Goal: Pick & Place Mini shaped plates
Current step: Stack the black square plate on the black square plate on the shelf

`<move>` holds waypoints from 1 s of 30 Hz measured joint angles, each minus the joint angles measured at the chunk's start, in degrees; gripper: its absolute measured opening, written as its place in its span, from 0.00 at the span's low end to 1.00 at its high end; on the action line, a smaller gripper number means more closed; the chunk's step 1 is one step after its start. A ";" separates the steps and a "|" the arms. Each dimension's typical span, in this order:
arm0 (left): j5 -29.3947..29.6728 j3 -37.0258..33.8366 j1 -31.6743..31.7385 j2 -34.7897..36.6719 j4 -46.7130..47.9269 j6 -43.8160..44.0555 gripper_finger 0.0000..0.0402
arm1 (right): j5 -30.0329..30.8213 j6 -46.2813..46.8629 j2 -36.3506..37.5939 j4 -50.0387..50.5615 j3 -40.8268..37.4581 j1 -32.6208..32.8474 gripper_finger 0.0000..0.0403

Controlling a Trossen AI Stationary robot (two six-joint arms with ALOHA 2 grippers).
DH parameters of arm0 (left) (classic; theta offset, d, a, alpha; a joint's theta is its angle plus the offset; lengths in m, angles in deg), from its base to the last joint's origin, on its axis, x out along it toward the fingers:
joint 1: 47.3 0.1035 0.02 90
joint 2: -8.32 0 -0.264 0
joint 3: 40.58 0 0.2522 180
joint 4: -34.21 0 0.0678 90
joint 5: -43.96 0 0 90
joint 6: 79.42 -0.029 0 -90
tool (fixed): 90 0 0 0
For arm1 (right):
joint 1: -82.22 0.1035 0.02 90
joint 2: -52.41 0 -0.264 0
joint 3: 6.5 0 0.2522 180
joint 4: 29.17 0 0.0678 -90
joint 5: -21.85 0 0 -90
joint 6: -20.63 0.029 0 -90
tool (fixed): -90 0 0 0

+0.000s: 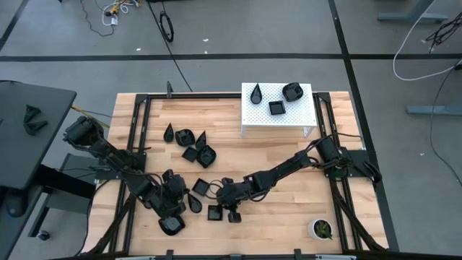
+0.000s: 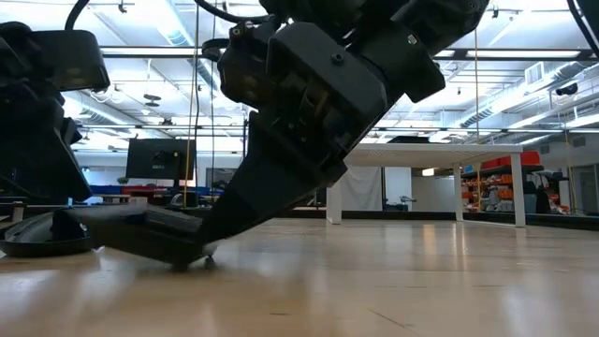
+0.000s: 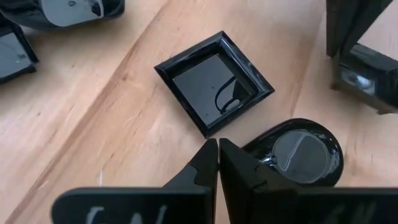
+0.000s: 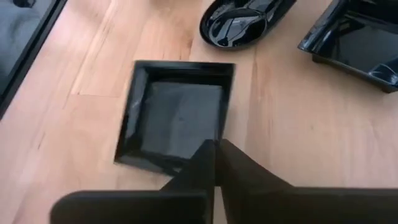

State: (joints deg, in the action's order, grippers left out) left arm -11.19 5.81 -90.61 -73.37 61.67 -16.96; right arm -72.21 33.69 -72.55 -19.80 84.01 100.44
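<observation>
Mini shaped plates, all glossy black, lie on the wooden table. One cluster (image 1: 191, 143) sits left of centre, and three rest on a white perforated stand (image 1: 278, 108). My right gripper (image 4: 215, 148) is shut at a square plate (image 4: 177, 115), which is also in the high view (image 1: 215, 212). My left gripper (image 3: 218, 144) is shut. Its tips stand just short of another square plate's near corner (image 3: 208, 132), beside a rounded plate (image 3: 303, 154). I cannot tell whether they touch either. My right gripper closes on the square plate's rim at one corner (image 4: 219, 134), and the fingertips themselves hide the corner. The fingers (image 4: 200, 163) slant down from the table's right side. The plate is tilted, with one side raised off the table (image 2: 140, 234).
A teardrop plate (image 4: 239, 18) and a square plate (image 4: 354, 37) lie just beyond the held one. Another square plate (image 1: 234, 215) lies beside it, and a round plate (image 1: 172, 225) lies near the front edge. A small white pot with a green plant (image 1: 320, 230) stands at the front right.
</observation>
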 joint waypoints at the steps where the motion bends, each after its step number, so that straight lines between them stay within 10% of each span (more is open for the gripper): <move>1: -0.04 0.00 0.00 0.00 0.00 0.02 0.05 | 0.00 0.06 0.32 0.08 0.00 0.00 0.02; 17: 2.87 0.00 2.27 -0.01 0.20 -3.16 0.05 | 19.63 -1.50 35.33 36.94 0.02 -8.58 0.01; 24: 3.03 0.00 4.36 -0.01 0.08 -3.13 0.05 | 20.99 -0.86 48.64 62.04 0.04 -26.54 0.01; 30: 3.65 0.00 5.85 -0.02 -0.55 -0.33 0.05 | 12.65 -19.61 50.27 66.93 0.04 -43.94 0.01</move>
State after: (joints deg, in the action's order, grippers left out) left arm -7.54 5.81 -84.76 -73.39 61.12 -17.28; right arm -59.56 14.08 -22.29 47.13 84.06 56.50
